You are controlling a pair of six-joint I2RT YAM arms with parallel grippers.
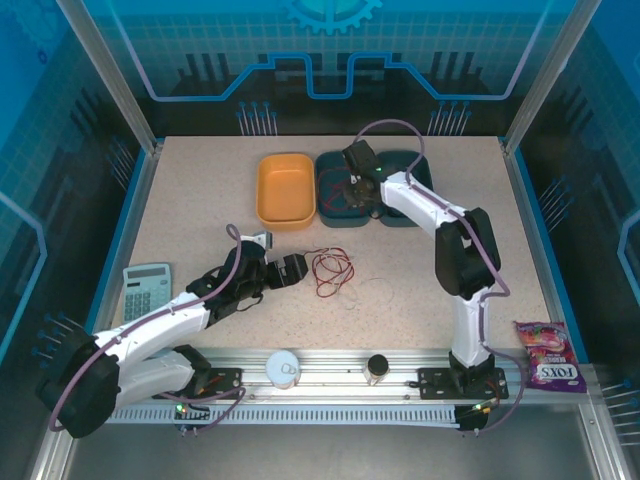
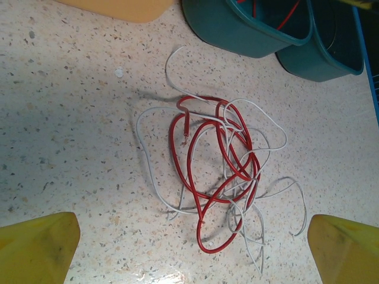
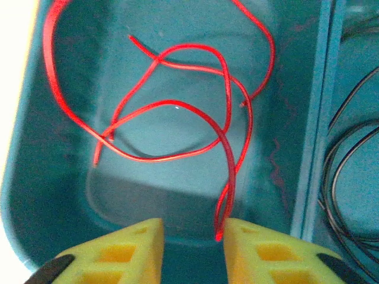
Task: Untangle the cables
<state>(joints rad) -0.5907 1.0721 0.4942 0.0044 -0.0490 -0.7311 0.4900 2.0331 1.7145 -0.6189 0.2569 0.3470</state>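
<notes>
Sorting looks underway: right pincer (image 3: 192, 229) hangs part-spread over the teal bin (image 3: 284, 195), red cable (image 3: 233, 168) loose inside, while left pincer (image 2: 192, 232), spread wide, hovers above the red-and-white tangle (image 2: 254, 168) on the desk (image 2: 71, 148); next, pinch one strand.

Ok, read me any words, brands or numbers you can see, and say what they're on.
"FOX'S": on the pink candy bag, low on the right of the top view.
The calculator on the left: key markings too small to read.
No other text is legible.
</notes>
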